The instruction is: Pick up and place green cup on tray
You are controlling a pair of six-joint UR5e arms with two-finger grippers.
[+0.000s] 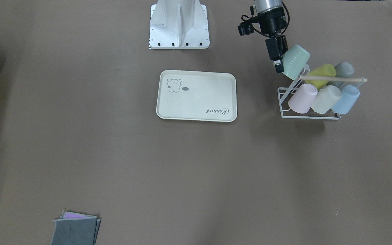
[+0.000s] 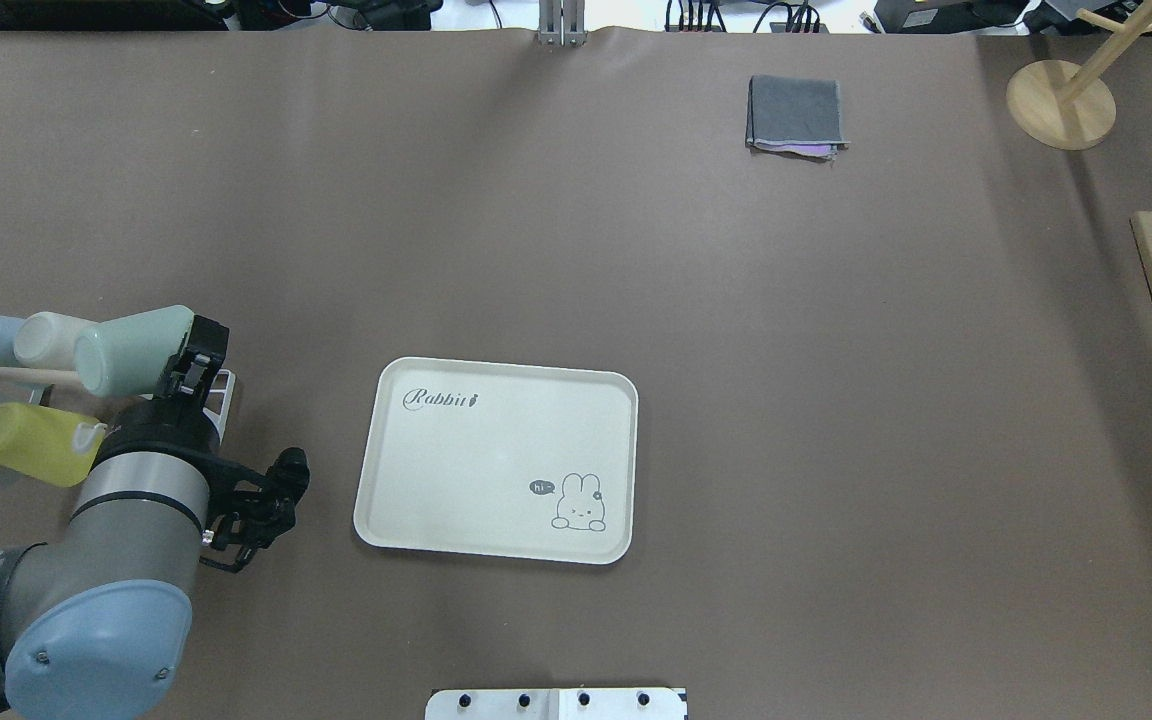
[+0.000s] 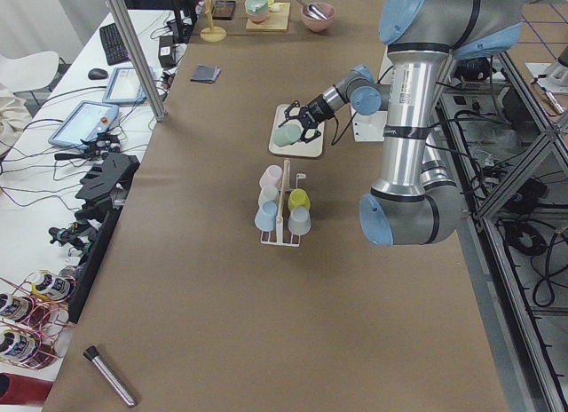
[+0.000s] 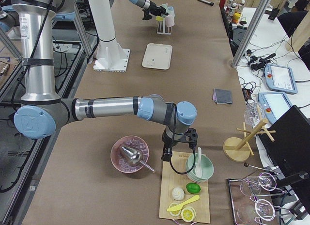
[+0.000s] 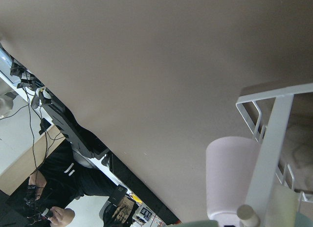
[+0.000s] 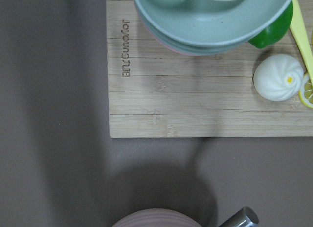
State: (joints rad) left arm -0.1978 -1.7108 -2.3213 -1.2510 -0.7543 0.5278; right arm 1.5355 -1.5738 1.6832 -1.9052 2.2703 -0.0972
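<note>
open tabletop (image 1: 257, 102) lies between the cup rack (image 1: 310, 117) and the tray (image 1: 196, 102).

**Left arm gripping, right arm reaching low**

The left arm is folding at the elbow and angling its wrist sideways. The left gripper (image 1: 279, 62) is gripping the outside of the green cup (image 1: 296, 61) with its 2 jaws closed on it. The right arm is stretching out low and nearly level, pointing the right gripper (image 4: 167, 154) downward. Its jaw state cannot be told.

The flat cream rectangular tray (image 2: 496, 440) is laid on the brown desk (image 2: 836, 400), before the robot's base. The white wire cup rack (image 1: 310, 116) is stood to its left, and the mint-green plastic cup (image 2: 136, 348) is held above the rack by the left hand (image 2: 184, 375).
</note>
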